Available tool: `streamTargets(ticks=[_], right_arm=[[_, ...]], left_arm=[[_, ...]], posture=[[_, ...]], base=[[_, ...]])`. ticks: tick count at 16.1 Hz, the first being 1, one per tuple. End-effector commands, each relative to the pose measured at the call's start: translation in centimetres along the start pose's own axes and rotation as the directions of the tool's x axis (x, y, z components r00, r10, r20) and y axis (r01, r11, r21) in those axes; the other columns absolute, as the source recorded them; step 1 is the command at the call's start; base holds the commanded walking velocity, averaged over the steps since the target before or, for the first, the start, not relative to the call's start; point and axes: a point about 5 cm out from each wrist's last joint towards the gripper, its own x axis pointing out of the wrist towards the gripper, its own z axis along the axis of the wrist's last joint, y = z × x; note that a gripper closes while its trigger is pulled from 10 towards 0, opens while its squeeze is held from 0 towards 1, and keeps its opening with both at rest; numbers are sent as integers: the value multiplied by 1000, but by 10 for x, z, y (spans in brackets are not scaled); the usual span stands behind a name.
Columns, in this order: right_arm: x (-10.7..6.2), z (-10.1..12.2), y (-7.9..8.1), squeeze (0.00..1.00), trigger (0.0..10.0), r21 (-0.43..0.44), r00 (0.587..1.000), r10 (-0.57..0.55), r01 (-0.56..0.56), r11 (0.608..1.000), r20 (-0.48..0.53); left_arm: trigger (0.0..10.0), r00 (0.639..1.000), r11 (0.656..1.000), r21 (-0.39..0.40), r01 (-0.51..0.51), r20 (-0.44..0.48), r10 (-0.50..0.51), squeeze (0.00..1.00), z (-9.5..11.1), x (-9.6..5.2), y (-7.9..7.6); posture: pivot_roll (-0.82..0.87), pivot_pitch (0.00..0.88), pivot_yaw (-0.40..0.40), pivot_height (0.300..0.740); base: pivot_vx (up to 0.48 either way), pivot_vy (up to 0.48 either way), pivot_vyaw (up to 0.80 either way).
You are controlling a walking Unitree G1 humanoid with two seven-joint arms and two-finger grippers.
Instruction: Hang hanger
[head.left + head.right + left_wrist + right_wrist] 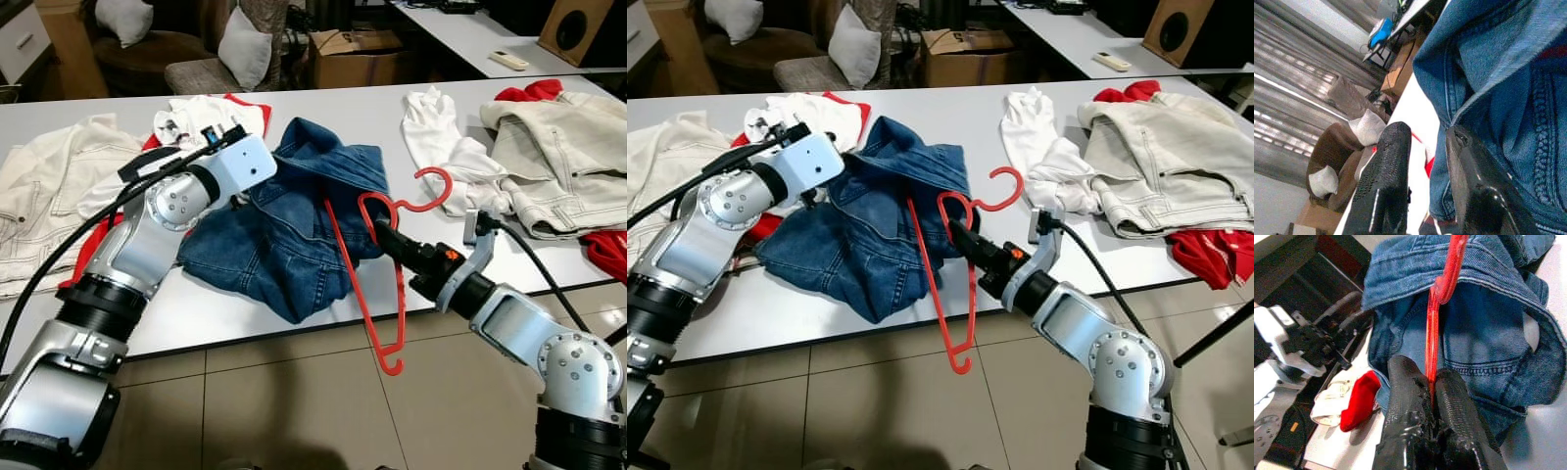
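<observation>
White table [294,313]: denim jeans [284,235], red hanger [377,279].
Our right gripper [1431,382] fingers clamp the hanger; left gripper [1422,166] fingers parted at the denim.

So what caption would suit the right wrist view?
Right hand pinching a red hanger against blue denim jeans.

Head views: even, bright indoor light, sharp throughout; mild sheen on the white table [323,108], soft shadow on the floor [294,411] under its near edge. Left wrist view: soft, grainy, fingers [1383,191] blurred. Right wrist view: bright, fingers [1405,396] slightly defocused, dark background.
</observation>
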Motion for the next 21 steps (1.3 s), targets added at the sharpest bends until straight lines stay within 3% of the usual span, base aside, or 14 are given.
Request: streamTargets(ticks=[1,2,4,6,8,10,12,14,15,16,17,19,20,21], right_arm=[[-4,4,5,0,10000,-14,999,29,-29,999,17],[-4,5,7,0,10000,-19,999,45,-44,999,24],[-4,6,9,0,10000,-23,998,50,-50,998,29],[-5,6,9,0,10000,-26,998,52,-51,998,34],[-7,7,9,0,10000,-27,998,52,-51,998,37],[-8,9,9,0,10000,-30,997,55,-54,998,45],[-8,11,10,0,10000,-35,997,64,-62,997,53],[-9,13,11,0,10000,-36,996,71,-69,997,61],[-9,13,11,0,10000,-37,995,73,-71,997,63],[-10,14,12,0,10000,-38,995,76,-74,997,66],[-10,14,12,0,10000,-39,995,78,-75,996,67],[-11,14,12,0,10000,-41,994,80,-77,996,70],[-11,14,12,0,10000,-41,994,81,-78,996,72],[-12,15,12,0,10000,-41,994,82,-79,996,74]], left_arm=[[10000,1000,998,-59,31,1,-31,0,0,4,-5],[10000,996,950,-301,85,-2,-89,0,-8,10,-20],[10000,992,896,-432,107,-10,-123,0,-13,12,-29],[10000,984,856,-497,140,-24,-175,0,-18,12,-36],[10000,988,834,-544,94,-56,-147,0,-24,11,-30],[10000,980,922,-387,9,-179,-85,0,-41,8,-19],[10000,975,952,-306,3,-209,-70,0,-47,7,-15],[10000,977,937,-349,23,-191,-96,0,-46,9,-20],[10000,980,895,-444,40,-158,-122,0,-43,11,-25],[10000,984,815,-579,40,-117,-132,0,-40,14,-30],[10000,983,776,-630,41,-113,-144,0,-41,15,-34],[10000,968,741,-671,3,-184,-171,0,-53,16,-43],[10000,965,714,-699,-36,-210,-157,1000,-57,16,-43],[10000,964,689,-722,-54,-218,-152,1000,-59,15,-43]], posture=[[-63,0,-24,740],[-68,0,-17,740],[-70,0,-14,740],[-73,0,-10,740],[-73,0,-9,740],[-72,0,-11,740],[-72,0,-11,740],[-73,0,-8,740],[-75,0,-6,740],[-75,0,-6,740],[-76,0,-5,740],[-80,0,-2,740],[-82,0,0,740],[-83,0,-1,740]], base=[[0,0,0],[0,0,0],[0,0,0],[0,0,0],[0,0,0],[0,0,0],[0,0,0],[0,0,0],[0,0,0],[0,0,0],[0,0,0],[0,0,0],[0,0,0],[0,0,0]])
